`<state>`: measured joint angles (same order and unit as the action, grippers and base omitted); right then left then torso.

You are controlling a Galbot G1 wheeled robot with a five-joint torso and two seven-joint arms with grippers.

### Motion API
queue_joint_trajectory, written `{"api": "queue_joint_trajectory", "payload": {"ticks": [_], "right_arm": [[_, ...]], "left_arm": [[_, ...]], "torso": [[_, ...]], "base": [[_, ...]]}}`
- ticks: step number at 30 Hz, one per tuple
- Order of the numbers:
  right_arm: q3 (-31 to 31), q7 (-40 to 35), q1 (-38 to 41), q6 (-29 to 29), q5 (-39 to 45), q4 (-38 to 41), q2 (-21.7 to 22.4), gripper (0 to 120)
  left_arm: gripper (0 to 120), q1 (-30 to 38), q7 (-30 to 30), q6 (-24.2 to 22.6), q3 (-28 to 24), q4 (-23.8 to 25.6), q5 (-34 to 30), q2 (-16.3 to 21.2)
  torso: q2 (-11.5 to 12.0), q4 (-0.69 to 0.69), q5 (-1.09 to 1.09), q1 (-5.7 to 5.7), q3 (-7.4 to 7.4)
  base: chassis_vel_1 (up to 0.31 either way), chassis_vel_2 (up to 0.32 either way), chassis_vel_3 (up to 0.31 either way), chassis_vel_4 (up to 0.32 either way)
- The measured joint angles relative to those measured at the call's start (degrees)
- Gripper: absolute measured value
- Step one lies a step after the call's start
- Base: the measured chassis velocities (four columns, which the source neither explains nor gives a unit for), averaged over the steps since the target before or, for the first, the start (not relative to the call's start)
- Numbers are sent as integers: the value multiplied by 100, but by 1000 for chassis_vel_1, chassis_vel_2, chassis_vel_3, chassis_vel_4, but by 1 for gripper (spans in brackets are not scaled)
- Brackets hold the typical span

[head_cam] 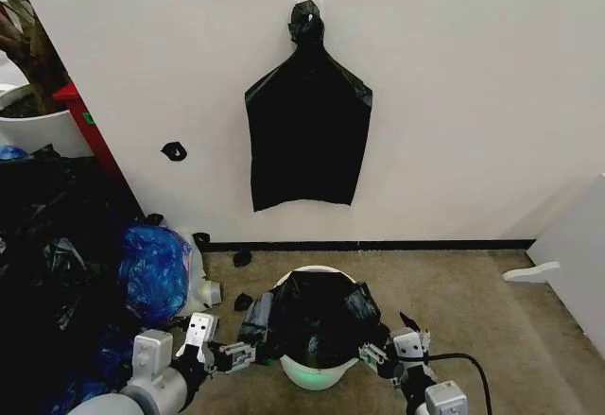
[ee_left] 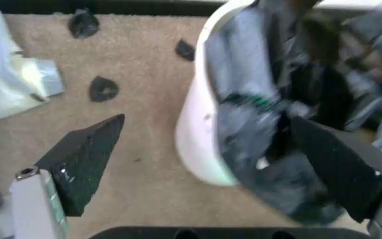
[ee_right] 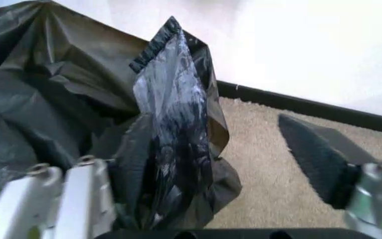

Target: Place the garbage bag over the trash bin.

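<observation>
The thin, glossy black plastic garbage bag point(head_cam: 317, 316) already sits bunched in and over the mouth of the round white plastic trash bin point(head_cam: 312, 372). Its edge drapes both flanks, not yet smoothed down around the rim. Beside the bin, the left gripper point(head_cam: 244, 347) stands spread wide, holding nothing, and the right gripper is closing on the bag.

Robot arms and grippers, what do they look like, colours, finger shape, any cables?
Both arms are silver-grey with black joints. The left gripper and right gripper have white metal bases carrying black, wedge-shaped fingers with a rough texture. A black cable loops beside the right forearm.
</observation>
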<state>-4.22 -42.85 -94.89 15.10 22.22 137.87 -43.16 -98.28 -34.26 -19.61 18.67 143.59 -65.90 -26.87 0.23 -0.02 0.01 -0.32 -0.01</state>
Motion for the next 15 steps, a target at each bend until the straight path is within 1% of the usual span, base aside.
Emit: {"api": "queue_joint_trajectory", "payload": {"ticks": [1,2,4,6,7,8,10,12,15], "right_arm": [[0,0,0,0,0,0,0,72],[-11,18,80,-29,33,-55,0,63],[-18,31,155,-40,68,-95,0,53],[-36,44,273,-39,145,-158,0,46],[-44,47,324,-34,179,-191,0,39],[-44,47,324,-34,179,-191,0,39],[-58,67,394,-17,219,-272,4,31],[-85,106,442,44,260,-348,21,24],[-167,145,509,135,299,-408,58,10]], "left_arm": [[99,0,0,0,0,0,0,0],[100,49,-41,12,19,2,-263,-60],[100,97,-37,39,22,3,-398,-112],[100,168,40,113,21,-17,-553,-210],[100,209,98,165,18,-66,-634,-270],[100,209,98,165,18,-66,-634,-270],[96,279,237,310,11,-160,-789,-391],[89,323,335,446,-17,-260,-885,-535],[76,334,385,497,-94,-388,-894,-732]], "torso": [[0,0,0,0,0],[0,-1,0,0,0],[0,0,0,0,0],[0,0,0,0,0],[0,1,0,0,0],[0,1,0,0,0],[0,0,0,0,0],[0,0,0,0,0],[0,0,0,0,0]], "base": [[0,0,0,0],[0,0,0,0],[0,0,0,0],[0,0,0,0],[0,0,0,0],[0,0,0,0],[0,0,0,0],[0,0,0,0],[0,0,0,0]]}}
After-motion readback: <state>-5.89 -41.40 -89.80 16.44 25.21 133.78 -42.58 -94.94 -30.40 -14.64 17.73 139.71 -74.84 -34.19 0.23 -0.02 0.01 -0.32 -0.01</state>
